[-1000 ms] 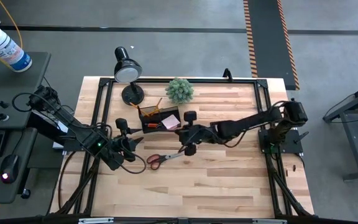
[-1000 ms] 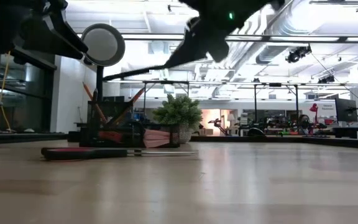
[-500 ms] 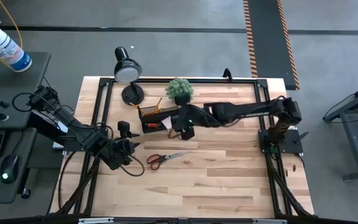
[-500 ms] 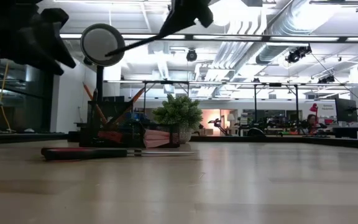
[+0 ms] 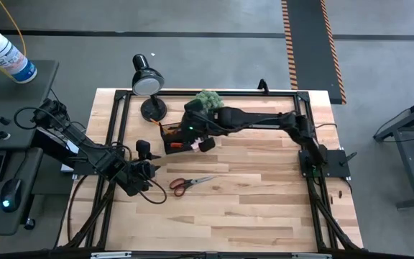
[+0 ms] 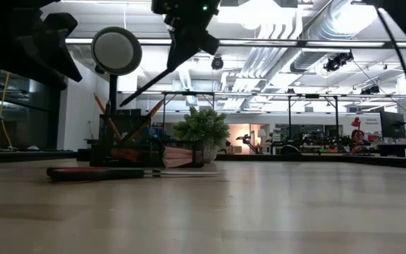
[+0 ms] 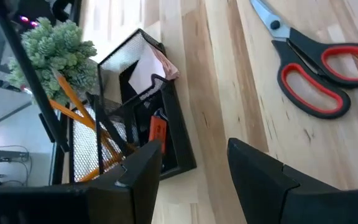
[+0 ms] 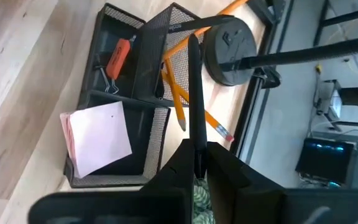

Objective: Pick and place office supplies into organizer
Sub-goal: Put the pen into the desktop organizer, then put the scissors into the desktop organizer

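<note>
My right gripper [image 8: 196, 152] is shut on a black pen [image 8: 192, 87] and hangs over the black mesh organizer [image 5: 180, 137] at the table's far left. The organizer [image 8: 129, 81] holds orange pencils [image 8: 178, 102] leaning in its cup, a pink notepad [image 8: 98, 140] and an orange piece [image 8: 118, 57]. Red-handled scissors [image 5: 189, 183] lie flat on the wood near the middle. My left gripper [image 7: 191, 180] stands open and empty, left of the scissors [image 7: 316, 68]. My right gripper pinches one end of the pen [image 8: 195, 140] between its two fingers. The pen runs on past the fingertips along the way they point. It slants down toward the organizer's cup [image 6: 129, 130], with its free end [image 6: 123, 104] clear above it.
A black desk lamp [image 5: 147, 83] stands just behind the organizer, its round base [image 8: 229, 43] close to the pencils. A green potted plant [image 5: 207, 99] sits under the right arm. The wood toward the near and right edges is bare.
My right gripper has carried the pen from the table's middle up and toward the far left, over the organizer, and has rolled on the way. It has stayed shut on the pen. The scissors and organizer have not moved.
</note>
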